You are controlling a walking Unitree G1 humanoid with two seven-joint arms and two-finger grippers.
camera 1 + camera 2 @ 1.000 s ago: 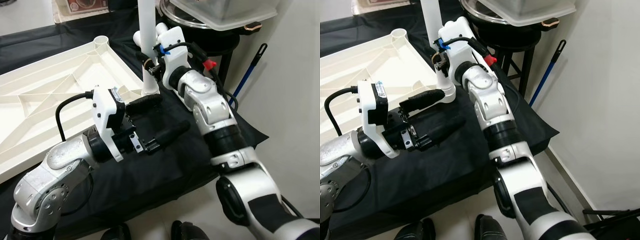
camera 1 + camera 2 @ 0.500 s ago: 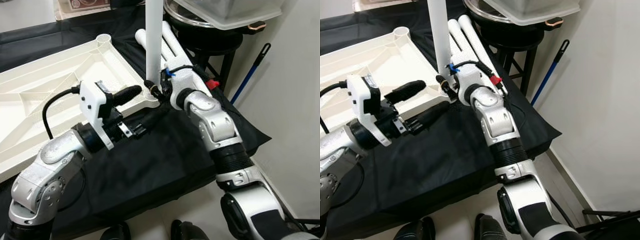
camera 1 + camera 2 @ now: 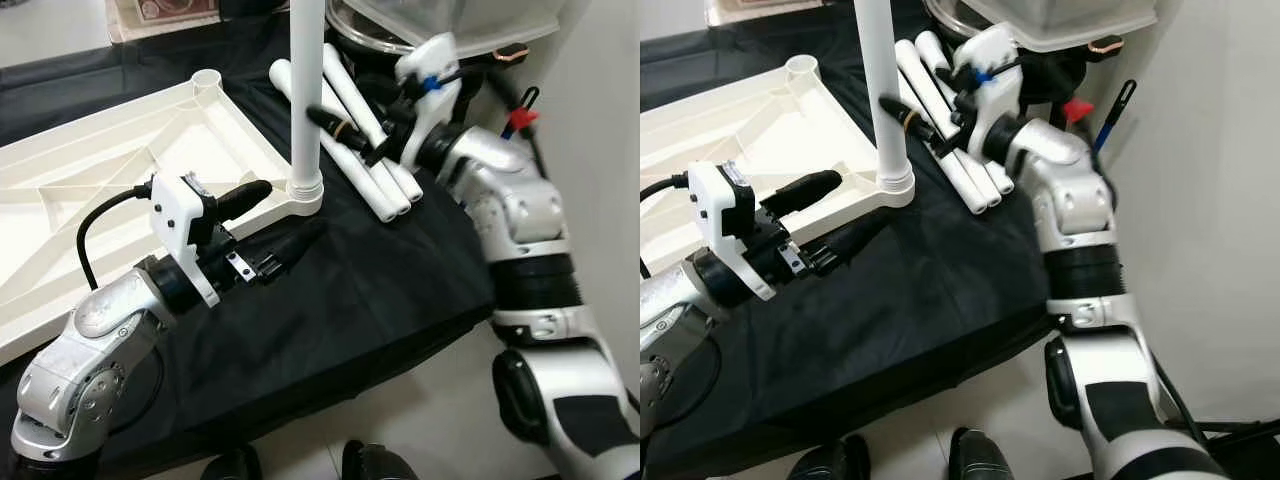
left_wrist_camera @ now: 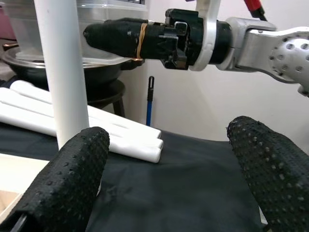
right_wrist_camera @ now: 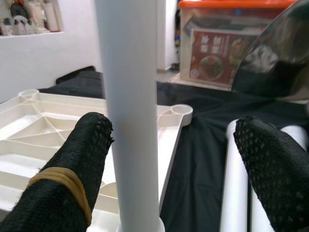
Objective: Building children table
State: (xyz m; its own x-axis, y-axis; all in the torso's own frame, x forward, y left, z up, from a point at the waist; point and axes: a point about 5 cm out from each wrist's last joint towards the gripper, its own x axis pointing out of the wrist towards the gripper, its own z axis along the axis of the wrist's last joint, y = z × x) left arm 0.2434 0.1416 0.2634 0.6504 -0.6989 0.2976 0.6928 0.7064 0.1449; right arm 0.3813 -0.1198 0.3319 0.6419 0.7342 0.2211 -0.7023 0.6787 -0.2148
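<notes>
Tabletop (image 3: 120, 150), white and ribbed, lies upside down on the black-draped worktop (image 3: 350, 290) at the robot's left, with an empty round socket (image 3: 206, 78) at its far corner. The left gripper (image 3: 270, 225) hovers just off the near corner, its jaws spread wide with nothing between them; one finger lies over the tabletop's edge, the other over the cloth. At that near corner a white leg (image 3: 306, 90) stands upright in its socket, touched by neither gripper. To its right, three spare legs (image 3: 370, 150) lie side by side on the cloth, touching one another. The right gripper (image 3: 350, 130) hangs above these spares, close to the standing leg; its jaws are parted and empty, one finger wearing a rubber band (image 5: 58, 176). Behind the spares a dark metal bowl (image 3: 1040, 55) under a clear plastic lid (image 3: 1080, 20) sits on a stand, and a blue-handled pole (image 3: 1105, 120) leans on the wall.

Judged from this layout, one leg is fitted and three are left, so the job is early. The step in hand looks like tightening the standing leg. That would call for the right gripper to close around the standing leg again and turn it further, while the left steadies the tabletop.
</notes>
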